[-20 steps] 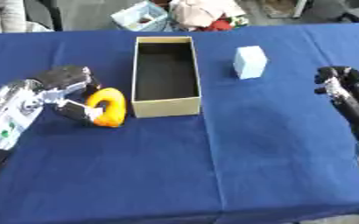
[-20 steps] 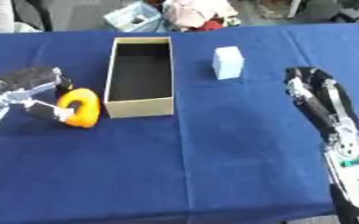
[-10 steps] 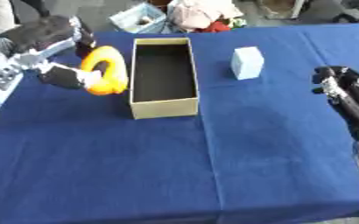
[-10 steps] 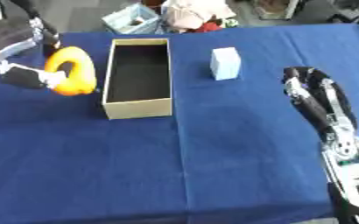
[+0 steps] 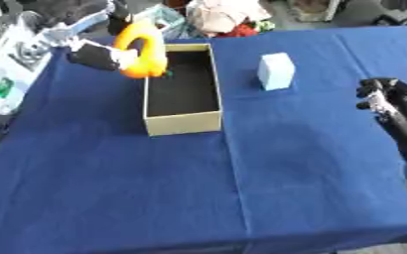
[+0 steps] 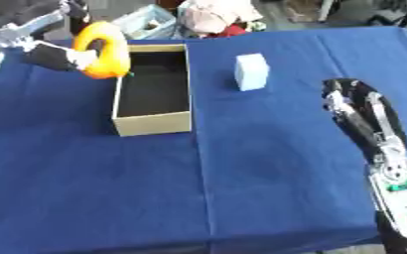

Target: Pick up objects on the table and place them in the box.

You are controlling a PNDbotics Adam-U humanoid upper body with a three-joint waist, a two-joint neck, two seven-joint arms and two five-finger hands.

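Observation:
My left hand [image 5: 90, 52] is shut on an orange ring-shaped object [image 5: 144, 48] and holds it in the air over the far left rim of the open cardboard box [image 5: 182, 122]. The box is long, with a dark inside, and lies on the blue tablecloth left of centre. A pale blue block [image 5: 276, 71] stands upright on the cloth to the right of the box. My right hand [image 6: 350, 99] hovers at the right side, fingers curled, with nothing in it.
The blue table [image 5: 241, 188] stretches wide in front of the box. Behind its far edge lie a basket [image 6: 146, 22] and a heap of cloth [image 6: 211, 15].
My left hand has carried the orange ring from the cloth left of the box up and to the right, to the box's far left rim. The right hand has stayed put.

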